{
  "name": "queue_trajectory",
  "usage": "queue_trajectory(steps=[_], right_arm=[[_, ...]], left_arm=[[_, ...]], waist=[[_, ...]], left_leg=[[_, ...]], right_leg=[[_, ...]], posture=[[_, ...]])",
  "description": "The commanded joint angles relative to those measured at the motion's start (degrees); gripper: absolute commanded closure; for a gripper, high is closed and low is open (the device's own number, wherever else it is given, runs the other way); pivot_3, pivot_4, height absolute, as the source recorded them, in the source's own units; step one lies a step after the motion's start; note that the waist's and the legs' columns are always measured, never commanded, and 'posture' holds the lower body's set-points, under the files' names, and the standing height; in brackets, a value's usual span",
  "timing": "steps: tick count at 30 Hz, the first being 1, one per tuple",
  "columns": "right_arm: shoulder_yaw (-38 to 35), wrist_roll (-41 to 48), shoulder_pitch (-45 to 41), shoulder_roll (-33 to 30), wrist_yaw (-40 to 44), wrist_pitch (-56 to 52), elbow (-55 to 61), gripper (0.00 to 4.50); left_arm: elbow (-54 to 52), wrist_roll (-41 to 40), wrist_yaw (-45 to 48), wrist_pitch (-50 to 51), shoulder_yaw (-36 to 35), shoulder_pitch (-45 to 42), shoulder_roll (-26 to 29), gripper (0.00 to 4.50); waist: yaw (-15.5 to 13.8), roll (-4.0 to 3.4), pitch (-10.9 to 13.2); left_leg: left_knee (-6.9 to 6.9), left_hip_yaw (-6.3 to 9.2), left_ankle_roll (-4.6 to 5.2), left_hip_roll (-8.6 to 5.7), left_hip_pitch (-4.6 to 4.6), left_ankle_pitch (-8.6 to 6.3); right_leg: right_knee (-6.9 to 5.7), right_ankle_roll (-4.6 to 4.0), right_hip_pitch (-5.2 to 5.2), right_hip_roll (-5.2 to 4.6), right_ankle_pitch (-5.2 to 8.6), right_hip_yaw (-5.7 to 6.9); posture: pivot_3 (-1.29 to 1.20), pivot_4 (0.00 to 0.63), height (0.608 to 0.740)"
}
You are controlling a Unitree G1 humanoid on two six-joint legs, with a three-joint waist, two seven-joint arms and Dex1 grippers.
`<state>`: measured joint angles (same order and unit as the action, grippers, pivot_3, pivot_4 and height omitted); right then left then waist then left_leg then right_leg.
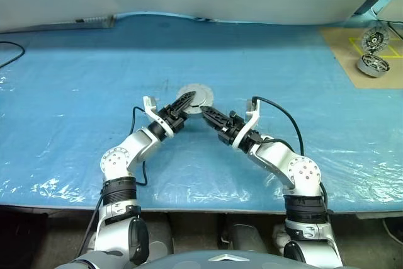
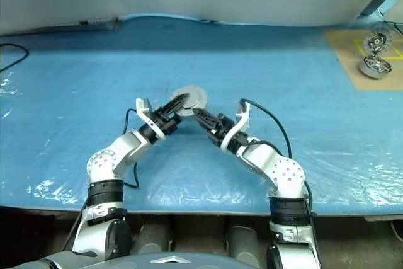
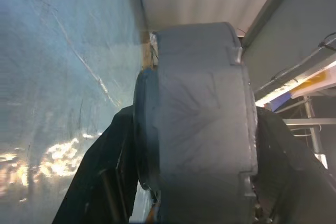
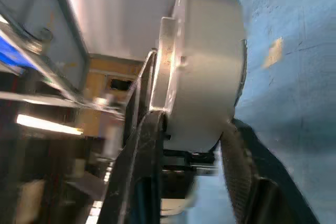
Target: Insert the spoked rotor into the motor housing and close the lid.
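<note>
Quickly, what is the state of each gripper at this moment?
Left gripper: closed around the motor housing, one finger on each side.
Right gripper: fingers on both sides of the same housing; a firm grip cannot be told.

Head views evenly lit, sharp. Glare patches on the wrinkled blue plastic sheet (image 1: 56, 187) near the front desk edge. Wrist views: close housing (image 3: 202, 124) dim and soft on the left, right normally exposed, background blurred.

We see two silver-grey arms with round joint housings and black ribbed bands near the elbows. Behind each black gripper, left gripper (image 1: 186, 103) and right gripper (image 1: 210, 115), sits a white bracket, with a black cable looping back from it.
</note>
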<state>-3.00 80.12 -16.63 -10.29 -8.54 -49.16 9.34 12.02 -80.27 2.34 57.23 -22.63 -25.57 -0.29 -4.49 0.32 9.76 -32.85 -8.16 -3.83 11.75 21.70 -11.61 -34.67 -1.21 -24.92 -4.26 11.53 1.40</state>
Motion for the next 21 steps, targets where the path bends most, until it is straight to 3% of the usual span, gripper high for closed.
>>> queue_trajectory(steps=[1,3,6,13,21], right_arm=[[1.1,-14.8,0.4,-4.4,5.6,6.7,4.5,1.63],[2.7,-20.9,0.9,-5.4,8.5,10.0,6.0,0.96],[8.6,-37.5,2.6,-9.8,13.1,18.6,7.5,0.00],[19.2,-67.6,6.6,-14.6,16.4,38.1,3.4,0.00],[18.1,-74.9,9.6,-11.4,18.3,42.1,-0.3,0.00]], left_arm=[[-0.1,2.5,0.6,-3.5,-1.3,-2.6,2.4,2.09],[2.1,5.5,1.6,-5.0,-0.7,-4.3,3.7,2.09],[9.4,11.9,5.0,-9.1,0.3,-9.8,6.0,2.09],[32.1,25.1,12.9,-19.5,0.6,-24.1,9.2,2.09],[52.7,36.8,14.6,-27.5,-0.3,-31.9,10.9,2.09]], waist=[[-0.1,0.00,0.0],[-0.1,0.01,0.0],[-0.3,0.01,0.0],[-1.0,0.15,0.1],[-0.9,0.23,0.1]], left_leg=[[-0.05,0.05,0.00,0.00,0.00,0.00],[-0.11,0.07,0.00,0.01,0.02,0.00],[-0.16,0.14,0.00,0.02,-0.04,0.00],[-0.29,0.18,0.01,-0.11,0.01,0.00],[-0.29,0.30,0.04,-0.16,-0.05,-0.02]], right_leg=[[0.01,0.06,-0.01,0.00,-0.01,0.02],[0.00,0.37,-0.03,0.02,0.14,0.02],[-0.03,0.46,-0.04,0.04,0.16,0.05],[0.00,0.25,-0.04,-0.04,-0.11,0.01],[-0.02,0.12,0.06,-0.03,-0.17,0.01]], posture=[[0.00,0.150,0.740],[0.00,0.150,0.740],[0.00,0.150,0.740],[0.00,0.150,0.740],[0.00,0.150,0.740]])
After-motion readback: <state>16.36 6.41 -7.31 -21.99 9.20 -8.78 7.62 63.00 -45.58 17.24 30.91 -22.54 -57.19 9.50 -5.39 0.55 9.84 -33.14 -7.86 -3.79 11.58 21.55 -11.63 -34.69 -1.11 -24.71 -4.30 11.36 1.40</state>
